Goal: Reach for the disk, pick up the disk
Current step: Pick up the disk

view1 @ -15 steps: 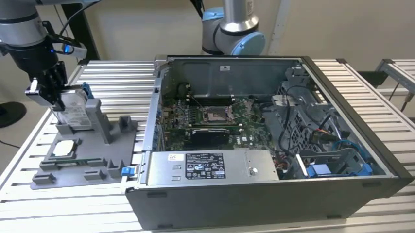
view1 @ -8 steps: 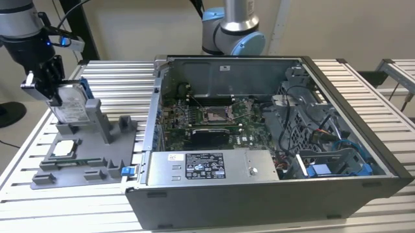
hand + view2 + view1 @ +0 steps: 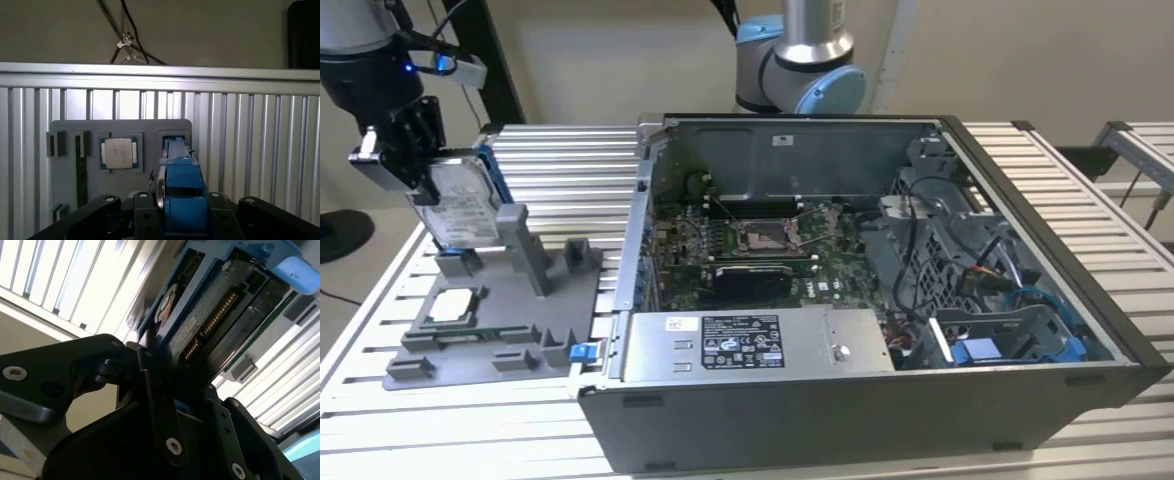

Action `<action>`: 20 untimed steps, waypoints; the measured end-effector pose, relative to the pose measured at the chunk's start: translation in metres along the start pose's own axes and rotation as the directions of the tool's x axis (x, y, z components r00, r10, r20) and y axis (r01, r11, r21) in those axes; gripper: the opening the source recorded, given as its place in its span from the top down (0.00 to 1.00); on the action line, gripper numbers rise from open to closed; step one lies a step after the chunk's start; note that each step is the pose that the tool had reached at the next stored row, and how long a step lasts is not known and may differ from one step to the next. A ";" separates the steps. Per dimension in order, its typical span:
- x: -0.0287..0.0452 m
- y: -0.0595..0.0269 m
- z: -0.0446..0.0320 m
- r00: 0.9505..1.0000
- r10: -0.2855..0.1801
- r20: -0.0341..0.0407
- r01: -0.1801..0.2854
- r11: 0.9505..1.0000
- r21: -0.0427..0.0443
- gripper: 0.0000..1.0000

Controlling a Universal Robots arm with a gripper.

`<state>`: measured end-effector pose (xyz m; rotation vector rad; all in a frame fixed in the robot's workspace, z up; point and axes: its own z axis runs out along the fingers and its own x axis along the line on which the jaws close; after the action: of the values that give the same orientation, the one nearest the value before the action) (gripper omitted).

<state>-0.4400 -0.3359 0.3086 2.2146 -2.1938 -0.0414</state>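
- Lower edge of the exterior view: an open desktop computer case (image 3: 854, 420) with its side panel off, lying on a slatted aluminium table (image 3: 1067, 170).
- Just inside the case's near wall: a grey power supply (image 3: 854, 340) bearing a white-and-black sticker (image 3: 740, 342). The print is too small to read.
- Lower left of the exterior view: a grey fixture tray (image 3: 507, 330) holding a square silver processor chip (image 3: 454, 305). Any marking on the chip's lid is unreadable.
- Upper left, over the tray's upright slot: the disk (image 3: 460, 205), a hard drive in a blue bracket, standing on edge.
  - Its white printed label faces the exterior camera, and the text is not legible.
  - Its lower edge is at the slot's mouth; I cannot tell whether it is clear of the slot.
- On the disk's upper end: the gripper (image 3: 424, 180), claw clamped on the disk. Both wrist views show the drive held edge-on between the claw's two sides.
- Step, as judged: the reach is complete, the grasp is made and the pick-up is in hand. It calls for a firm hold and travel in line with the slot posts, so the bracket does not catch.
- Mid-frame, inside the case: the motherboard (image 3: 720, 255) with its processor socket (image 3: 761, 237).
- Top centre, farthest: a blue-capped arm joint (image 3: 801, 60).
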 end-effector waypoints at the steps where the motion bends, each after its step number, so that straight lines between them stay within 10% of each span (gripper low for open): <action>1: 0.0000 0.0001 -0.0020 1.000 0.000 0.000 0.000 1.000 0.000 1.00; 20: -0.0001 0.0016 -0.0441 1.000 0.000 0.000 0.000 1.000 0.000 1.00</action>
<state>-0.4400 -0.3360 0.3527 2.2146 -2.1939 -0.0413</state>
